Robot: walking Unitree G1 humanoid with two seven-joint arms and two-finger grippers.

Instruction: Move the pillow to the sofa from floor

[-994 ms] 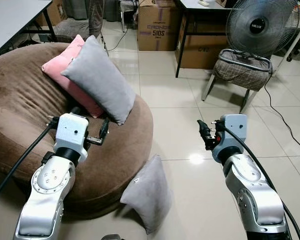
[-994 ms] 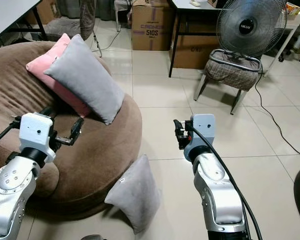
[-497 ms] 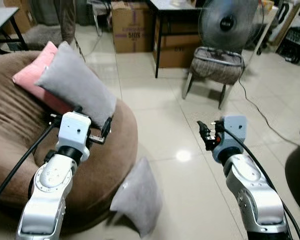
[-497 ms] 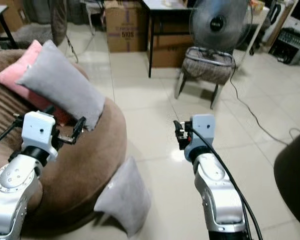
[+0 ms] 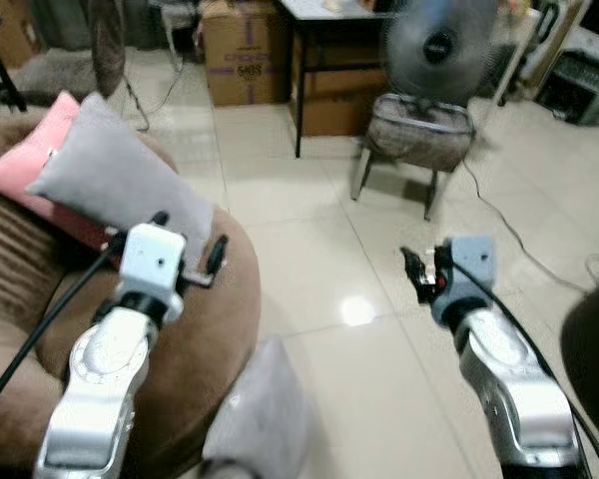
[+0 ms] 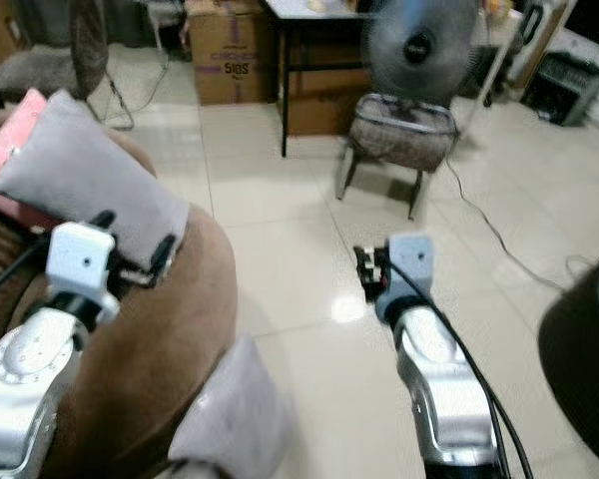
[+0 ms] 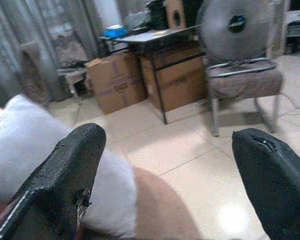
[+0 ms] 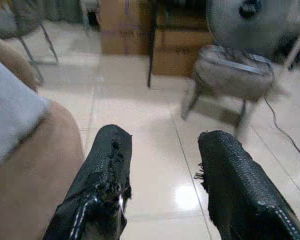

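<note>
A grey pillow (image 5: 258, 417) lies on the tiled floor, leaning against the foot of the brown beanbag sofa (image 5: 215, 309); it is blurred at the bottom of the eye views. On the sofa rest another grey pillow (image 5: 120, 185) and a pink pillow (image 5: 20, 170). My left gripper (image 5: 190, 241) hovers open above the sofa's right edge, its fingers (image 7: 65, 175) spread wide with nothing between them. My right gripper (image 5: 416, 275) is held open over bare floor to the right of the floor pillow, and its fingers (image 8: 102, 185) are empty too.
A chair (image 5: 419, 135) with a fan (image 5: 439, 45) on its seat stands ahead on the right. Cardboard boxes (image 5: 242, 55) sit by a black table (image 5: 324, 30). A cable (image 5: 519, 235) runs over the floor. A dark round object (image 5: 594, 359) stands at the right edge.
The whole picture has shifted and blurred, so the camera has moved; the sofa and floor pillow sit lower and further left in view. Both arms keep their pose, grippers unchanged.
</note>
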